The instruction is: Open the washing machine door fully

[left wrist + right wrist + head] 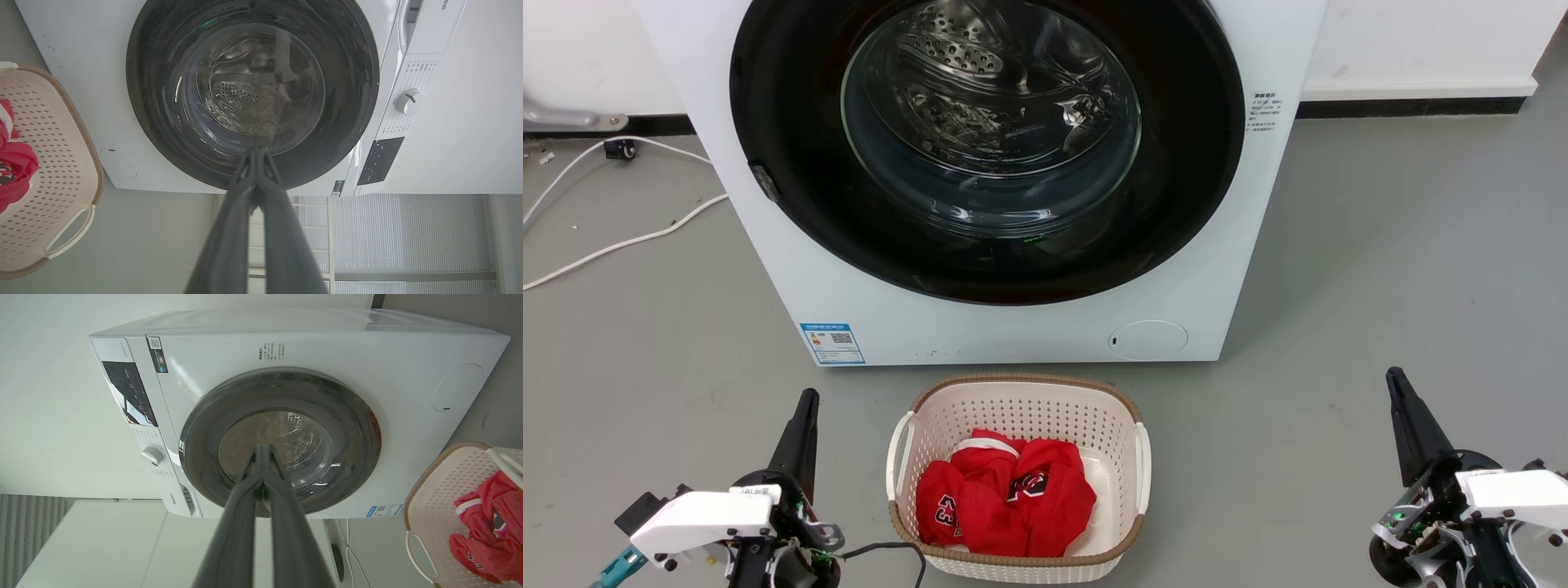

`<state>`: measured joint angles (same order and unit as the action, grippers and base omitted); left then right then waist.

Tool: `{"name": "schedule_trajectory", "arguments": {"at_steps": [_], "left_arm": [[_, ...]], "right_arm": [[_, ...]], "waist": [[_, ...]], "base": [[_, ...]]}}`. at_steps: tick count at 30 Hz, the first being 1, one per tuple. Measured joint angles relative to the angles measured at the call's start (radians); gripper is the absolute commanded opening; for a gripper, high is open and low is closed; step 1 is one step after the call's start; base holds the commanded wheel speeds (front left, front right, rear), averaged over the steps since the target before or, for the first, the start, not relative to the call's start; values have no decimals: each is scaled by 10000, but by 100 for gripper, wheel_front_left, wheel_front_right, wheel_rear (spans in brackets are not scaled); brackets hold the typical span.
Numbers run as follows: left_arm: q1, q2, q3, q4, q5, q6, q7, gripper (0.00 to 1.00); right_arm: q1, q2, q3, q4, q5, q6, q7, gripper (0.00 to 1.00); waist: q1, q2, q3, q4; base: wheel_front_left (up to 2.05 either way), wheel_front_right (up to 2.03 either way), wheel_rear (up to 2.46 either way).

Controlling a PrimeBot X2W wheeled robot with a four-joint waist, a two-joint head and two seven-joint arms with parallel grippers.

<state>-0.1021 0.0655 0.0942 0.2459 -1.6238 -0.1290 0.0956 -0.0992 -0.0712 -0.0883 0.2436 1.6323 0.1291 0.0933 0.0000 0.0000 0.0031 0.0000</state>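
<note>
Left claw [808, 398] and right claw [1394, 377], both pinched together empty, face the washing machine door [988, 139], glossy black, glass-centred, closed.

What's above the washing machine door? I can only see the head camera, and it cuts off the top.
Observer: A white dial, in the left wrist view.
Operator: Anything else up there?
Observer: A dark control panel beside that dial.
Operator: Are my jaws open?
Observer: No. The left gripper and right gripper each have jaws shut, with nothing between them.
</note>
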Motion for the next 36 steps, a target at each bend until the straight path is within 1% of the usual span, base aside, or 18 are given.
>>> {"name": "schedule_trajectory", "arguments": {"at_steps": [2, 3, 8, 14, 20, 23, 29, 30, 36], "left_arm": [[0, -4, 4, 0, 0, 0, 4, 0], [0, -6, 8, 0, 2, -2, 13, 100], [259, -86, -29, 263, -10, 12, -29, 100], [264, -90, -228, 81, 23, 12, -303, 100], [264, -82, -330, -230, 550, 13, -596, 100], [263, -81, -336, -470, 1058, 13, -736, 100], [260, -81, -341, -938, 2406, 13, -970, 100], [260, -82, -376, -1127, 3064, 13, -1085, 100], [260, -84, -453, -1358, 4416, 13, -1302, 100]], "right_arm": [[0, 6, -6, 0, -8, 0, 0, 0], [0, 10, -8, 0, -19, 0, 2, 100], [292, 67, 21, 236, -27, -2, -61, 100], [337, 77, 107, 13, -73, -2, -332, 100], [394, 82, 176, -282, -717, -2, -596, 100], [398, 86, 219, -487, -1383, -2, -744, 100], [405, 94, 370, -920, -3160, -2, -972, 100], [428, 98, 412, -1095, -4006, -2, -1095, 100], [482, 105, 468, -1350, -5549, -2, -1296, 100]], "waist": [[0, 0, 0, 0], [1, 0, 0, 0], [0, 0, 0, -2], [0, 0, 3, -23], [1, 0, 0, -34], [0, 0, 2, -33], [0, 0, 14, -23], [0, 0, 15, -13], [0, 0, 9, 2]], "base": [[0, 0, 0], [0, 0, 0], [0, 0, 0], [0, 0, 0], [0, 0, 0], [0, 0, 0], [0, 0, 0], [0, 0, 0], [0, 0, 0]]}}
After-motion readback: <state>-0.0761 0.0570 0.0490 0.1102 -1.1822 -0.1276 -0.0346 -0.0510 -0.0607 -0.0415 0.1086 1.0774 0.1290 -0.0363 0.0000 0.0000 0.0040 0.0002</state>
